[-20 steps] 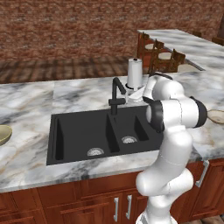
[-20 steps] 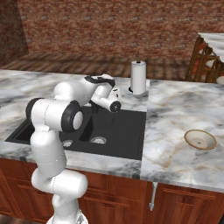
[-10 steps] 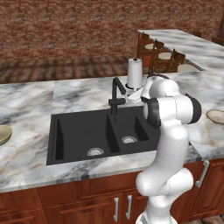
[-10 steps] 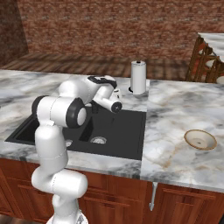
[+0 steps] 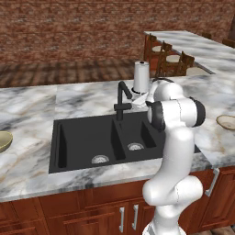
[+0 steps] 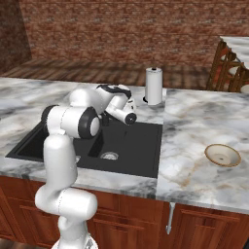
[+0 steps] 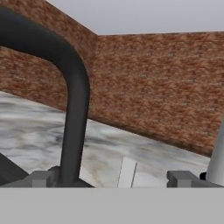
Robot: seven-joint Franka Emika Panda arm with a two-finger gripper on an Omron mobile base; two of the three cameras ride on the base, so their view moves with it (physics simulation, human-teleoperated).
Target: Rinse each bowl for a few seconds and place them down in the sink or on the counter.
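Hand view showed the black faucet [image 7: 75, 109] looming very close, its curved neck rising just beside the left fingertip [image 7: 40, 178], with brick wall and marble counter [image 7: 35, 127] behind. The gripper [image 7: 109, 178] stood wide open and held nothing.

From the left base view, the arm reached over the black double sink [image 5: 98, 137], its hand close to the faucet [image 5: 121, 98], near a white paper-towel roll [image 5: 141, 77]. One olive-tan bowl [image 5: 3, 141] sat on the counter at the far left edge; the cream-rimmed bowl [image 6: 222, 155] sat on the counter well right of the sink. Neither bowl was touched or near the gripper.

The likely risk was the hand knocking against the faucet neck, being so close. A push on the spout could also go off line and slip past it. Both bowls lay far to either side, so wide swings toward them might brush the towel roll.
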